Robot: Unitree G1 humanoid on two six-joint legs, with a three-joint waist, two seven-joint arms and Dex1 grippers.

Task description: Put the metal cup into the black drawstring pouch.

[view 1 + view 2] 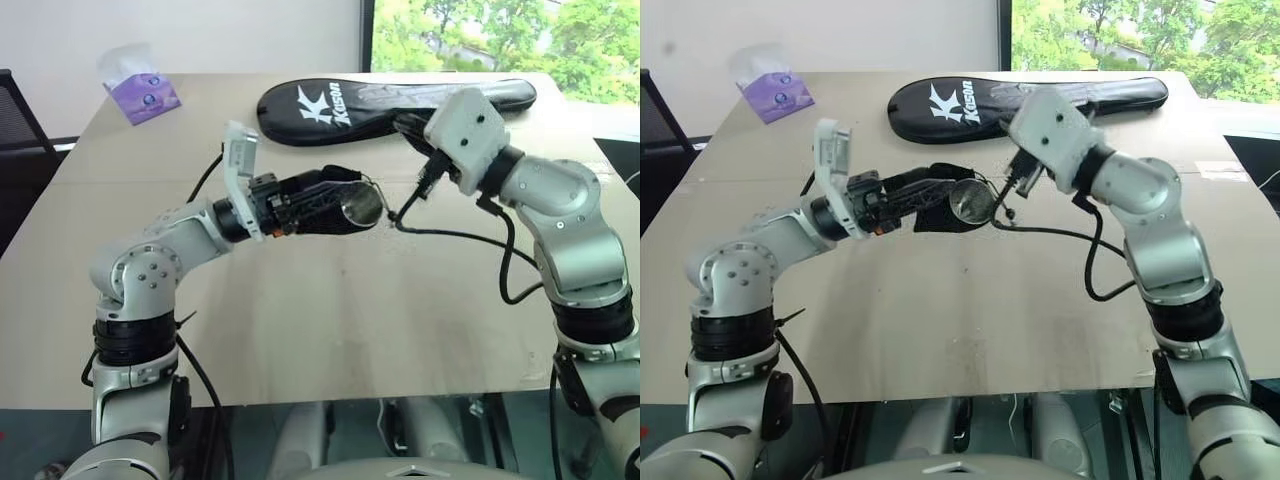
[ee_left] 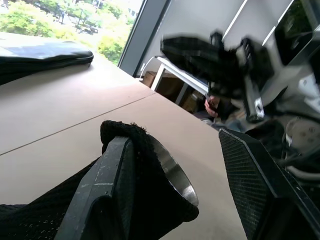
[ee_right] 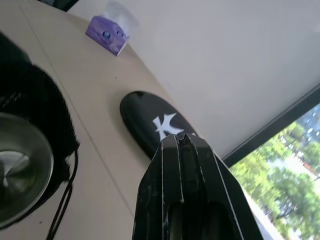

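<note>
Holding the pouch [image 1: 318,205] with the cup [image 1: 361,205] inside above the tabletop [image 1: 330,310], my left hand [image 1: 335,203] gripped it; my right hand [image 3: 184,142], just beside its mouth, was closed empty.

The two eye views look from the head, forward and down over the table [image 1: 330,320], sharing nearly the same scene. The left wrist view sits close behind the cup [image 2: 172,172] in the pouch [image 2: 145,200], facing the window. The right wrist view looks low across the table at the racket cover [image 3: 150,125] and tissue pack [image 3: 107,35].
</note>
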